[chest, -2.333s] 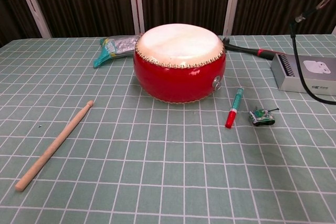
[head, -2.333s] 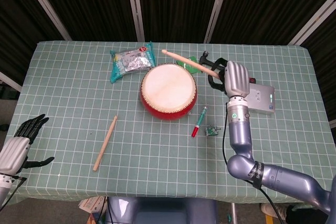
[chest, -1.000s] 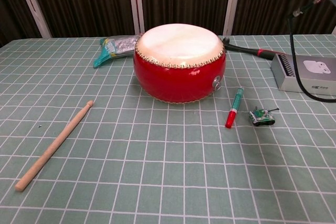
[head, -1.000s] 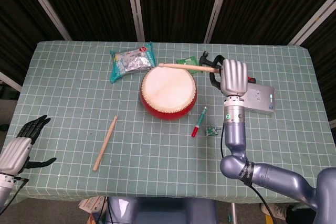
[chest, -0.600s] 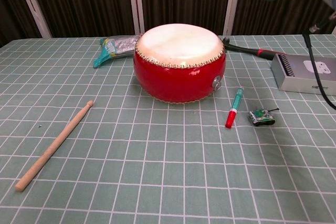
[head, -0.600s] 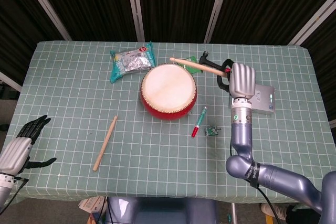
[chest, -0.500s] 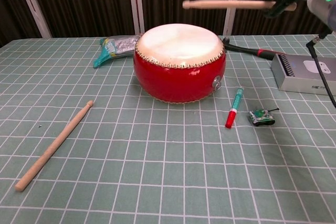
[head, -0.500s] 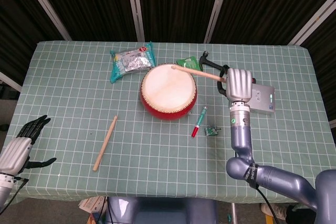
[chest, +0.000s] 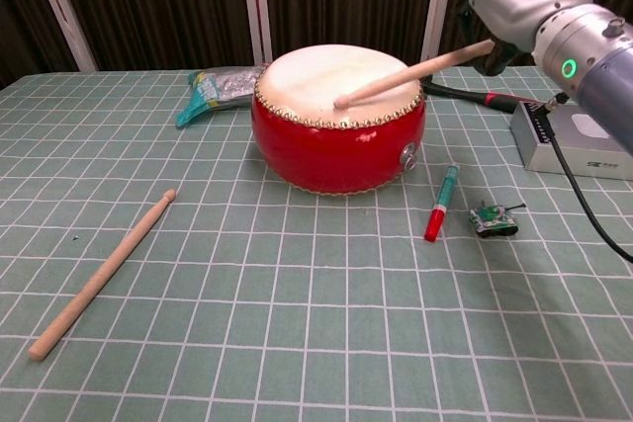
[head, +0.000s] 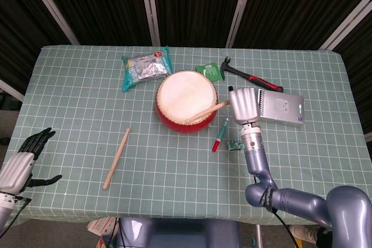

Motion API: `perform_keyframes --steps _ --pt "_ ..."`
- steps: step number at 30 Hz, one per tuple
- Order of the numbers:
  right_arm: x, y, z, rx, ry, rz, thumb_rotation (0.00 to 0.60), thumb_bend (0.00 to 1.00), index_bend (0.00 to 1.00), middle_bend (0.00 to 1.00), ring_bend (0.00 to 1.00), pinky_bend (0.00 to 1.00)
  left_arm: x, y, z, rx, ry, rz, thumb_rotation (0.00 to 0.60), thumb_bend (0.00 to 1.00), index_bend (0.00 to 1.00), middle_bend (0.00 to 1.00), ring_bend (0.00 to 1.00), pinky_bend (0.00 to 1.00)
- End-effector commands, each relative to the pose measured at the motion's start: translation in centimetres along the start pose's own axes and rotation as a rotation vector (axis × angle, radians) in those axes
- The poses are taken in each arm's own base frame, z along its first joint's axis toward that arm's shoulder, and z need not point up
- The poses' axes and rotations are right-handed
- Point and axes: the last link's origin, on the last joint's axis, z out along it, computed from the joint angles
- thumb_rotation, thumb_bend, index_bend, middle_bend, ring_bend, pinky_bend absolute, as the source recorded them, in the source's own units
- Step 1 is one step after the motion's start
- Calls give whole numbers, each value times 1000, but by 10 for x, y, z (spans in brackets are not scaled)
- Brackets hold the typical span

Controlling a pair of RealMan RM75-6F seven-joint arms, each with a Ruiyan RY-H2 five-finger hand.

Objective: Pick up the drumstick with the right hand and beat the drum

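The stroke is landed: the drumstick (chest: 410, 73), held level in the air above the drum half a second ago, is now brought down so that its tip is seen resting on the pale skin of the red drum (chest: 338, 118), a little toward the near edge. From the head view the stick (head: 207, 112) is seen slanting across the drum's near right rim, its butt end swallowed in the right hand (chest: 524, 2). That hand's fingers are wrapped tight around the stick's rear end, and the hand has been swung in from beside the grey box (head: 281, 108) to a spot just off the drum's right side. The stick runs left and down from the fingers to the skin; the drum lies just beyond the fingertips, touched only by the stick.

A beat is thereby judged to be delivered, so the core of the task is being carried out; whether further strokes are wanted cannot be told from the task line.

The left hand (head: 22, 161) is kept raised at the near left edge of the tabletop (head: 75, 120), fingers spread and nothing held. A second drumstick (chest: 101, 275) lies untouched well away from both hands. The red-and-green marker (chest: 440, 203) and the small clip (chest: 494, 218) lie below the right hand, undisturbed.
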Motion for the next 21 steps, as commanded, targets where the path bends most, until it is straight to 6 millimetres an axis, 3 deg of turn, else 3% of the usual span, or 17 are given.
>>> perform_keyframes --steps 1,6,9,15,21 --pt "27 21 -4 -76 31 165 600 562 1000 999 1000 981 0 0 0 5 0 -5 600 0 0 0 0 46" --pt "34 41 -25 -79 13 215 600 563 1000 999 1000 981 0 0 0 10 3 -6 600 0 0 0 0 46" --pt "30 56 -48 -76 -17 228 600 563 1000 999 1000 981 1 0 0 9 10 -1 600 0 0 0 0 46" --pt "14 83 -103 -73 -102 258 600 563 1000 999 1000 981 1 0 -1 4 20 5 600 0 0 0 0 46" --pt "-6 95 -143 -86 -180 244 600 563 1000 999 1000 981 0 1 -3 -9 26 21 600 0 0 0 0 46"
